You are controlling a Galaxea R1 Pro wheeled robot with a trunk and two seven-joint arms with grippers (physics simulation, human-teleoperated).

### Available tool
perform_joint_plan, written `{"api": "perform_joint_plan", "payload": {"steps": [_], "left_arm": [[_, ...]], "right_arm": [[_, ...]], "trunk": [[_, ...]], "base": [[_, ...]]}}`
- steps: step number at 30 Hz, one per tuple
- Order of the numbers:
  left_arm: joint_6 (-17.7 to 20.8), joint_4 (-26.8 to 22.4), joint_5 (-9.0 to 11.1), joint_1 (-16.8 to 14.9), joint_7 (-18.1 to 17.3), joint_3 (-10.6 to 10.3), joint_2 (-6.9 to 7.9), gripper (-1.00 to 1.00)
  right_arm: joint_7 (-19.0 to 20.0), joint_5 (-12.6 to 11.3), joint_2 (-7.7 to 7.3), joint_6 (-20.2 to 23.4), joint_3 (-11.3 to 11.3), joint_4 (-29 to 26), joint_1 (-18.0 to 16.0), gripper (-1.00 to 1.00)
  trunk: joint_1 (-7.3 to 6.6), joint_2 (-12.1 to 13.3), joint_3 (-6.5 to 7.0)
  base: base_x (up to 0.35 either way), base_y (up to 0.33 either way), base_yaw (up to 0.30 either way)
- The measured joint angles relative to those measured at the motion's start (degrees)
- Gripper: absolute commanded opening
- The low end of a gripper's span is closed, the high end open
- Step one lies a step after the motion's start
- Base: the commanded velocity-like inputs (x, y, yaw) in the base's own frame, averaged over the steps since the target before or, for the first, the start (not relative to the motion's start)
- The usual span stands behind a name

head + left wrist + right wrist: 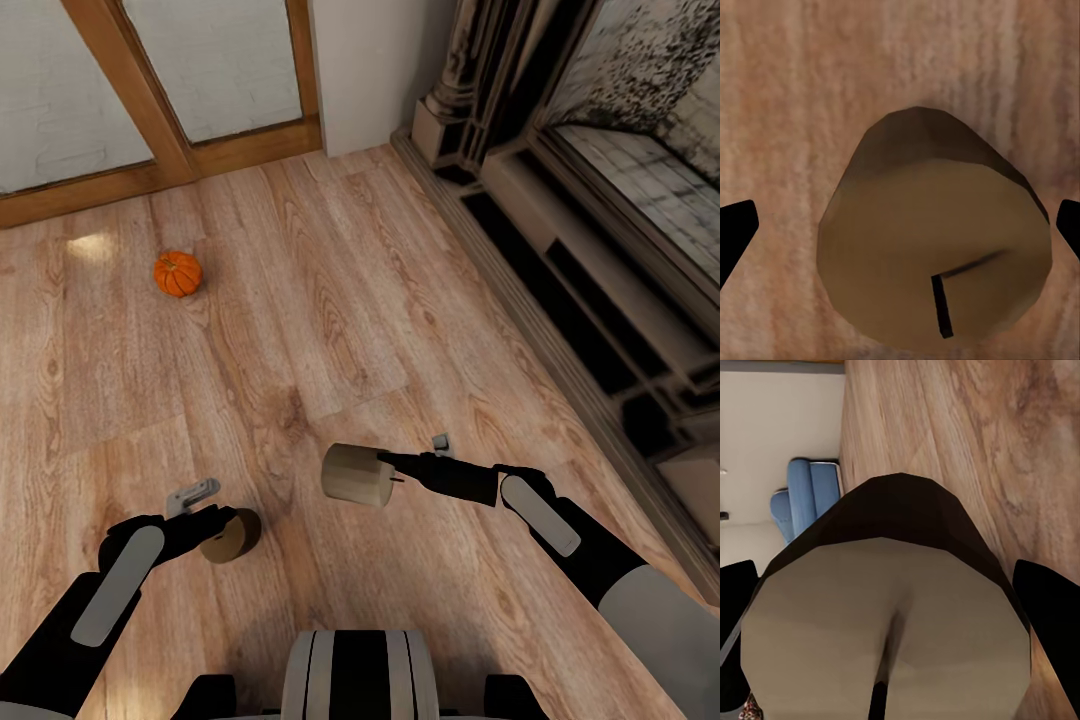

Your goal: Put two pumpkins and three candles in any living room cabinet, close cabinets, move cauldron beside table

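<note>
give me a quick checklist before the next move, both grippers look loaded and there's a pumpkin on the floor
1. Right gripper holds its pale candle: ok, the candle sits between the fingers in the right wrist view, lifted off the floor in the head view.
2. Left gripper holds its darker candle: ok, it sits between the fingers in the left wrist view.
3. Pumpkin located: ok, on the wood floor ahead to the left, apart from both arms.
4. A free gripper for the pumpkin: not ok, both are loaded.
5. Path to the pumpkin: ok, bare floor between.
6. Cabinet open to take the candles: cannot tell.
</note>
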Motion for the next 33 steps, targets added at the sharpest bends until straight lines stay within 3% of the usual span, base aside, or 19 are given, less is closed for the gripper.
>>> {"api": "perform_joint_plan", "payload": {"steps": [8,33], "left_arm": [[-0.10,0.89,-0.65,0.00,-6.31,0.02,0.06,1.00],[-1.02,1.43,-1.21,0.00,-6.59,0.11,0.07,1.00]], "right_arm": [[0.00,0.00,0.00,-0.02,-0.01,-0.03,0.00,-1.00],[-0.07,0.01,0.00,0.00,0.00,-0.04,0.00,-1.00]], "trunk": [[0.00,0.00,0.00],[0.00,0.00,0.00]], "base": [[0.000,0.000,0.000],[0.000,0.000,0.000]]}}
